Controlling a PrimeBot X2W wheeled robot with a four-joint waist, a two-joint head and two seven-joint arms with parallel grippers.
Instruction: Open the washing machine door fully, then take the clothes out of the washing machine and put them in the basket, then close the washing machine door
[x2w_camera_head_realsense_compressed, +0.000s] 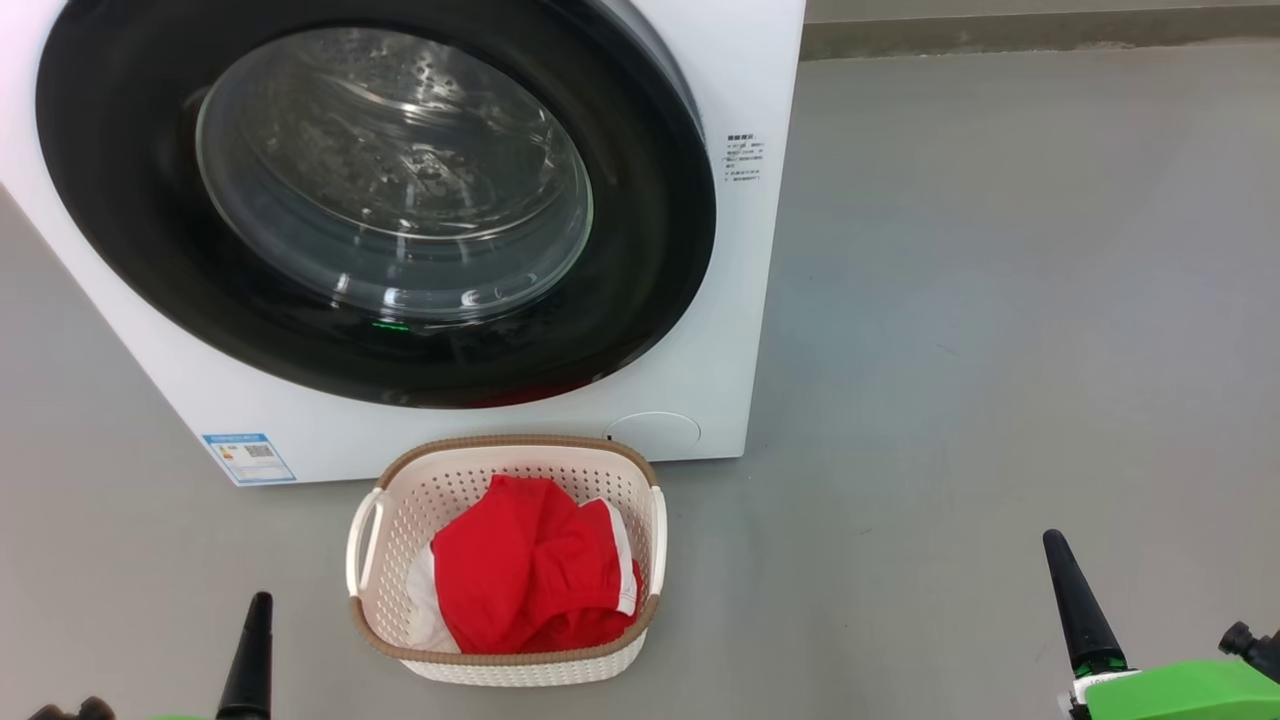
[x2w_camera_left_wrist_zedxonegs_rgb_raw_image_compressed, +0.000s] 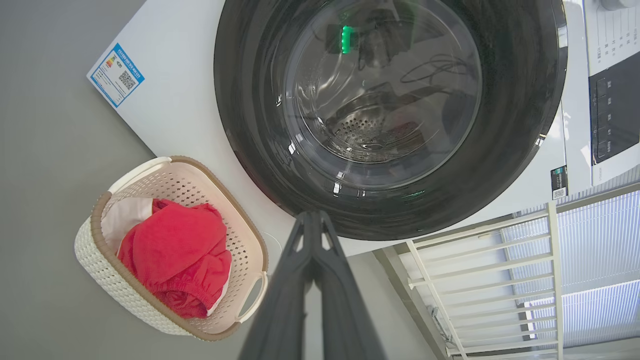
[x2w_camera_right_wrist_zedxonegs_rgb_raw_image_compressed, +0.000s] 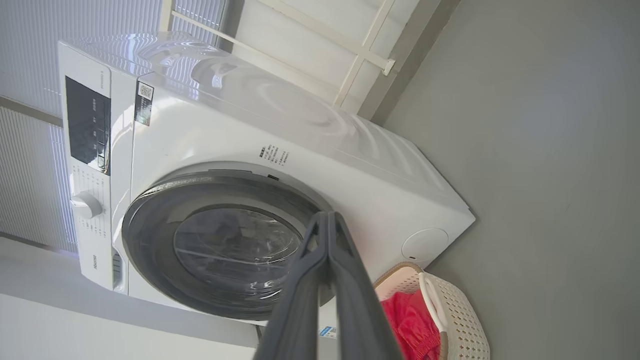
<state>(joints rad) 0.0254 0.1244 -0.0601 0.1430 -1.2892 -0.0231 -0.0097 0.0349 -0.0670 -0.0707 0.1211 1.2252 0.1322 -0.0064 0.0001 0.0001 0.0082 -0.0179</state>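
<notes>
The white washing machine stands on the floor, and the washing machine door lies flat against its front, black rim around clear glass. Directly in front sits the cream basket, holding the red and white clothes. My left gripper is low at the left of the basket, shut and empty. My right gripper is low at the right, shut and empty, well clear of the basket. In the left wrist view, my left gripper has its fingers pressed together below the door, beside the basket. In the right wrist view, my right gripper points at the door.
Bare grey floor spreads to the right of the machine. A blue label sits low on its front. A white railing and ribbed blinds stand behind the machine. The dark control panel is at the machine's top.
</notes>
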